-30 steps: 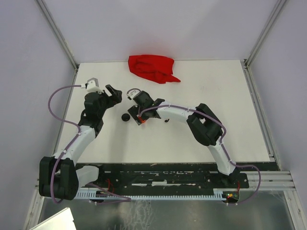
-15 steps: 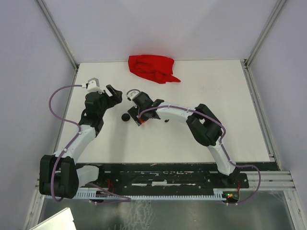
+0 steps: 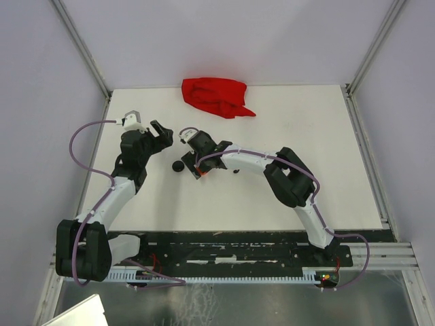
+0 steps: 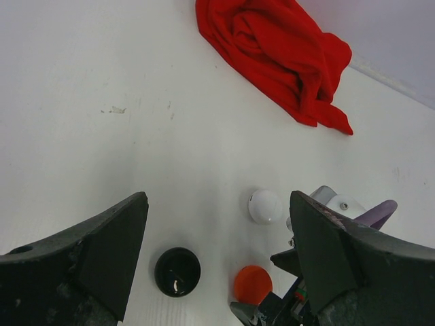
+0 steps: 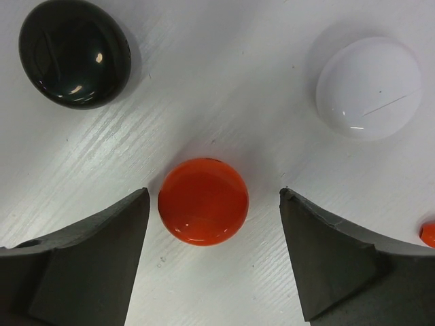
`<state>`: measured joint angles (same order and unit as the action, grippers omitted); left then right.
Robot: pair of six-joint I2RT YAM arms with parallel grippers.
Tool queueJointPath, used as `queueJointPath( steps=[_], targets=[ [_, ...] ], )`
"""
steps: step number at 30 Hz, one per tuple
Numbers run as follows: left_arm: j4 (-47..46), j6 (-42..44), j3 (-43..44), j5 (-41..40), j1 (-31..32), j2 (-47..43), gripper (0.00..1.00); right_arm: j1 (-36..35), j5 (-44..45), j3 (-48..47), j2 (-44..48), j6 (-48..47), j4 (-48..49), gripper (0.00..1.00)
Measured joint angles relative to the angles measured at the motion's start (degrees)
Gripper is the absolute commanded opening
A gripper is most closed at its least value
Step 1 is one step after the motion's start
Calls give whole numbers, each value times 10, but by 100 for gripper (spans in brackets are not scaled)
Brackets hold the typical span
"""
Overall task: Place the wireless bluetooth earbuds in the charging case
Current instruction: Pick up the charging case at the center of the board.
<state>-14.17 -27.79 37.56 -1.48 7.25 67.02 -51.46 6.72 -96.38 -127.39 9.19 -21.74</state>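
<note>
- A small dark speck (image 3: pixel 236 170) lies on the table (image 3: pixel 285 129) beside the right forearm; it may be one of the earbuds, but it is too small to tell
- The right gripper (image 5: pixel 213 193) hangs low over the orange-red case (image 5: pixel 203 201), jaws apart, one on each side of it and neither touching
- One tiny orange-red earbud (image 5: pixel 428 233) shows at the edge of the right wrist view, just beside the right-hand jaw and apart from the case
- The black case (image 5: pixel 75 52) and the white case (image 5: pixel 369 87) sit a little farther out, well clear of both jaws
- All three cases look like closed domes, so no earbud is in yet
- The step in hand looks like taking hold of the orange-red case
- Next, the jaws need to come together squarely on its rounded sides; the glossy dome could squirt out if pinched too high, and the lid must be opened before the earbud goes in
- The left gripper (image 4: pixel 217 200) hovers farther back, jaws wide and holding nothing, placed to help steady or open the case
- Farthest off, a red cloth (image 4: pixel 279 58) lies crumpled by the back edge
</note>
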Motion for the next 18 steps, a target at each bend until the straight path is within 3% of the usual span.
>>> queueJointPath(
  steps=[8, 18],
  targets=[
    [8, 0, 0, 0, 0, 0, 91, -2, -2, 0, 0, 0, -2, 85],
    [9, 0, 0, -4, 0, 0, 91, -2, -15, 0, 0, 2, -2, 69]
  ],
)
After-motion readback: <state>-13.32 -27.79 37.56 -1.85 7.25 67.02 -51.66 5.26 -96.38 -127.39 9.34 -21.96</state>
